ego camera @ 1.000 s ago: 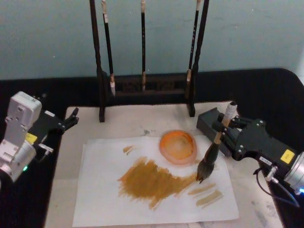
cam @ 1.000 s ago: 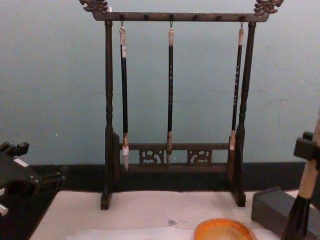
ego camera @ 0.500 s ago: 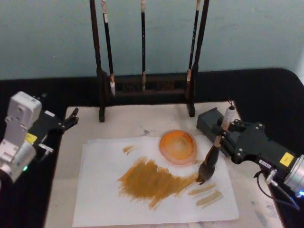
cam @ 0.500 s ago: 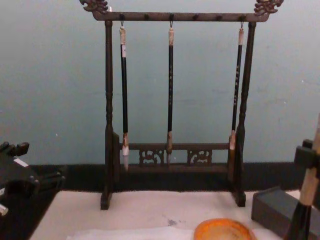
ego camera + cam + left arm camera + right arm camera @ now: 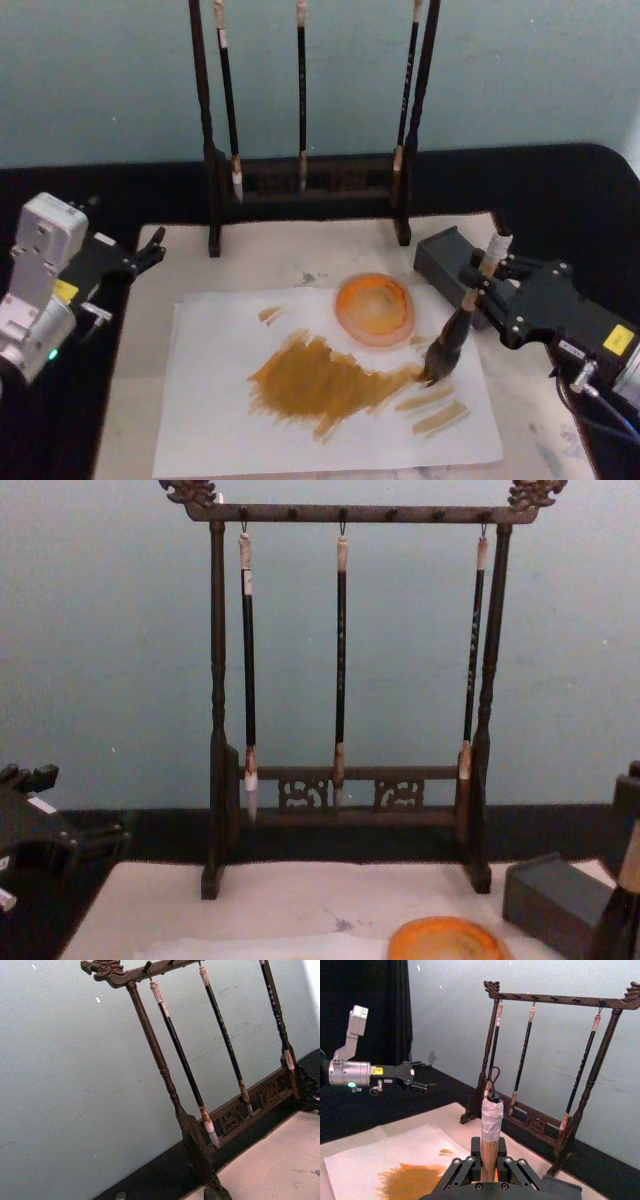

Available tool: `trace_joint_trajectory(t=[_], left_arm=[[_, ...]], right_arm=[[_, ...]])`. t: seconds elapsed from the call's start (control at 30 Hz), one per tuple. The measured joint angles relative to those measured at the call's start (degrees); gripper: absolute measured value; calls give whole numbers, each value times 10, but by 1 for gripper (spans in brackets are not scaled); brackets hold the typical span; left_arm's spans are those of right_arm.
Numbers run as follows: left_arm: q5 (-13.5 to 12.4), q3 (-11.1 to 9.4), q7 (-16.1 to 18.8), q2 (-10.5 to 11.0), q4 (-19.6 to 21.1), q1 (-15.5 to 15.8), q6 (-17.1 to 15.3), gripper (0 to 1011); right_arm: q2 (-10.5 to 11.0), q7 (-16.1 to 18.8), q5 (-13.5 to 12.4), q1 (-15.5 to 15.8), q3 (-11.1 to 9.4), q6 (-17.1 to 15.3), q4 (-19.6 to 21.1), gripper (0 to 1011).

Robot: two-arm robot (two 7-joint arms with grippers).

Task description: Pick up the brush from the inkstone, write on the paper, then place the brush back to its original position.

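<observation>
Holding the brush [image 5: 460,318] by its tan handle, the right gripper [image 5: 480,280] sits over the right side of the mat [image 5: 280,255] in the head view, fingers clamped on the shaft. The brush is tilted, with its top toward the mat's right edge. Its bristles are down on the paper [image 5: 215,410] near the sheet's right edge, at the right end of an ochre smear [image 5: 320,380]. The orange dish [image 5: 374,308] is just beside the bristles, on the paper's far edge. A dark block [image 5: 438,258] lies behind the gripper. The left gripper [image 5: 152,248] is parked at the mat's far left corner, holding nothing. The brush stand [image 5: 310,185] with three thin brushes [image 5: 301,100] runs along the mat's far edge.

Left wrist view: stand, hanging brushes, a bare corner of mat.

Right wrist view: the fingers close around the handle from both sides, its taped top upright above them. Farther off, the left gripper's fingers are spread apart.

Chest view: handle and black ferrule at the right edge, with the block and dish beside them.
</observation>
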State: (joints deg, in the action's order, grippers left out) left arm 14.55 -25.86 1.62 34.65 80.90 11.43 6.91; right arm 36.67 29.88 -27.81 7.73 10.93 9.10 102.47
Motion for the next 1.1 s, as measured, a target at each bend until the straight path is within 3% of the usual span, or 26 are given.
trace_joint_trajectory(t=[0.77,1.1], left_arm=[[0,0,0,0,0,0,0,1010],[0,0,0,0,0,0,0,1009]], right_arm=[[0,-27,24,31,-44,-7,21,176],[-2,-31,36,38,-54,-9,26,176]])
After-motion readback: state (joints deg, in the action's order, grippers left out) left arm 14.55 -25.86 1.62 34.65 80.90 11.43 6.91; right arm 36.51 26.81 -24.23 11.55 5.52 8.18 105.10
